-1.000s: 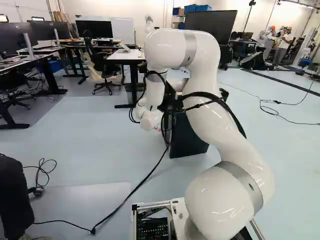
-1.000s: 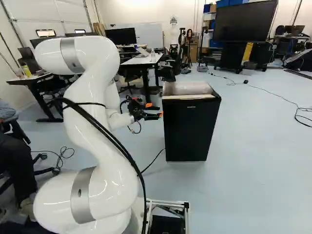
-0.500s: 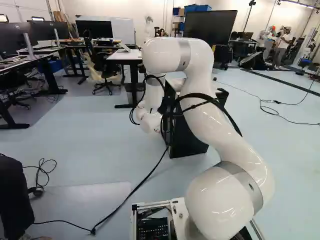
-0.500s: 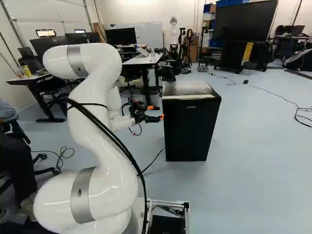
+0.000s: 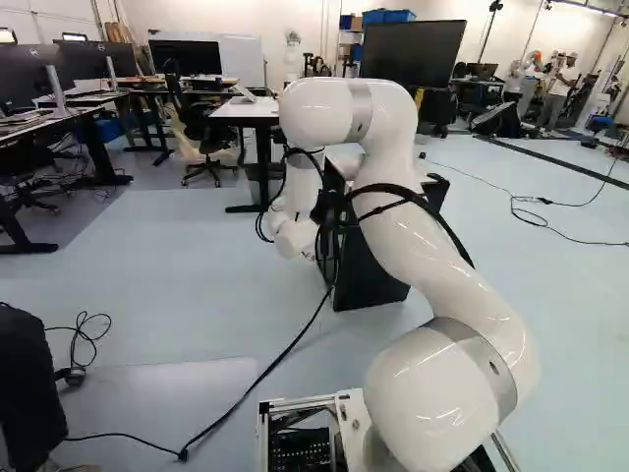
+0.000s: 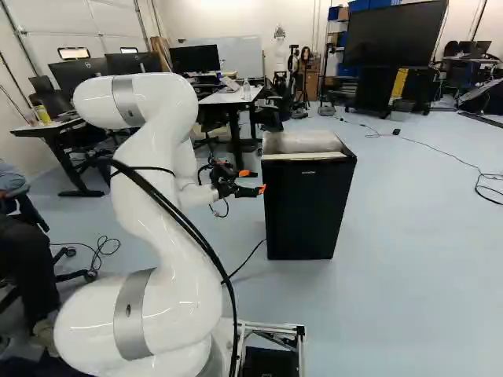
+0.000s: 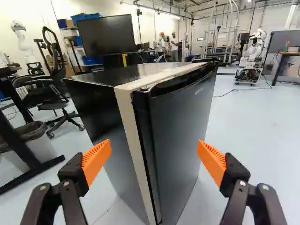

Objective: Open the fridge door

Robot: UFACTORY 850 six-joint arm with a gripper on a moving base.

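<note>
The glossy white jointed arm [image 6: 161, 188] rose from the pale blue floor [image 6: 409, 283]. Right of it in the right base view stood the upright, box-shaped black fridge [image 7: 93, 110], its flat black door [image 7: 180, 126] seemingly closed. Facing its near corner, the black two-fingered gripper [image 6: 253, 181] was wide open, ribbed orange pads [image 7: 96, 160] well apart.

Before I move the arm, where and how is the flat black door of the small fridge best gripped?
Probably by the door's vertical edge, from the side where the orange-padded black gripper stands open: a dark seam parts that edge from the pale strip.
</note>
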